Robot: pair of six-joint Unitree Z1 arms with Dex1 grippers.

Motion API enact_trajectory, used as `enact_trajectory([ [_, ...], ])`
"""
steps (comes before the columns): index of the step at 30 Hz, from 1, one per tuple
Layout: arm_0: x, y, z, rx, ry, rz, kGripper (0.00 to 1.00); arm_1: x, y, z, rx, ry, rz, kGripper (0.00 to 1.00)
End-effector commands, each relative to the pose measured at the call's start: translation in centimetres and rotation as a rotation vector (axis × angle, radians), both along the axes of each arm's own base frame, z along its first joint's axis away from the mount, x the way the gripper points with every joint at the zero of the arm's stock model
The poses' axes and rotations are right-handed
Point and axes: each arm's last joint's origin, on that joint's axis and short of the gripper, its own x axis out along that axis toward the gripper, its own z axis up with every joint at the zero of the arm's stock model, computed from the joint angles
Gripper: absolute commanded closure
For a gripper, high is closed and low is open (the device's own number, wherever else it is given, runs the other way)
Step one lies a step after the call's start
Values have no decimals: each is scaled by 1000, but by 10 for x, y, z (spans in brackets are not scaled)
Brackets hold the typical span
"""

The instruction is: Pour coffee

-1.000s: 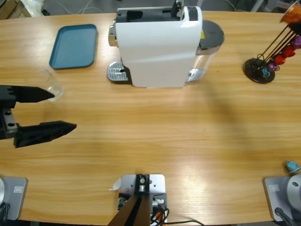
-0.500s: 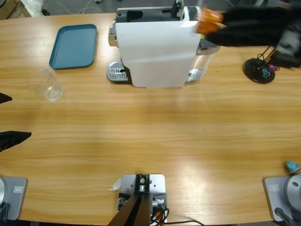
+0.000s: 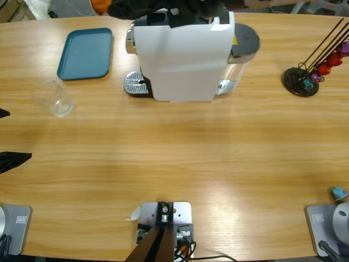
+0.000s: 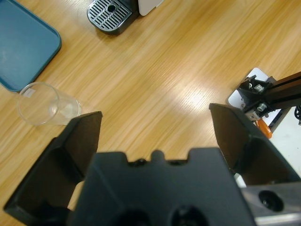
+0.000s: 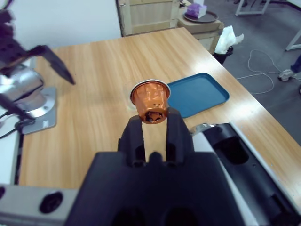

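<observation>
A clear empty glass [image 3: 55, 98] stands left of the white coffee machine [image 3: 180, 54]; no coffee shows in any view. At the table's left edge, short of the glass, my left gripper [image 3: 11, 135] is open. In the left wrist view its wide-open jaws [image 4: 153, 117] frame bare wood, with the glass [image 4: 44, 103] to their left. My right gripper [image 3: 112, 7] is over the machine's far left end, shut on an orange capsule [image 3: 99, 5]. The right wrist view shows the capsule [image 5: 150, 96] pinched between the fingertips [image 5: 150, 120], left of the machine's open top slot [image 5: 235, 150].
A blue tray [image 3: 86, 53] lies at the far left, and the metal drip grate [image 3: 134, 83] juts from the machine's left side. A capsule stand [image 3: 312, 68] with coloured capsules is at the far right. A teal capsule [image 3: 339, 192] sits near the right front corner.
The right gripper carried the orange capsule leftward along the far edge, from the machine's right end to past its left end. The left gripper drew back from the glass to the left edge.
</observation>
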Motion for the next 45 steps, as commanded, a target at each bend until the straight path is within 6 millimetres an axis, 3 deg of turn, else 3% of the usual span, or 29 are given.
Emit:
enact_trajectory([
  [1, -3, 7, -2, 10, -13, 1, 0, 52, -6, -35, -48, 76, -79, 1000],
  [12, -2, 4, -3, 6, -13, 4, 0, 71, -17, -48, -77, 97, -144, 1000],
  [29, -1, 2, -6, 10, -12, 1, 0, 56, -33, -66, -145, 135, -155, 1000],
  [45, -2, 4, -10, 12, -7, 4, 0, 68, -37, -71, -165, 139, -228, 981],
])
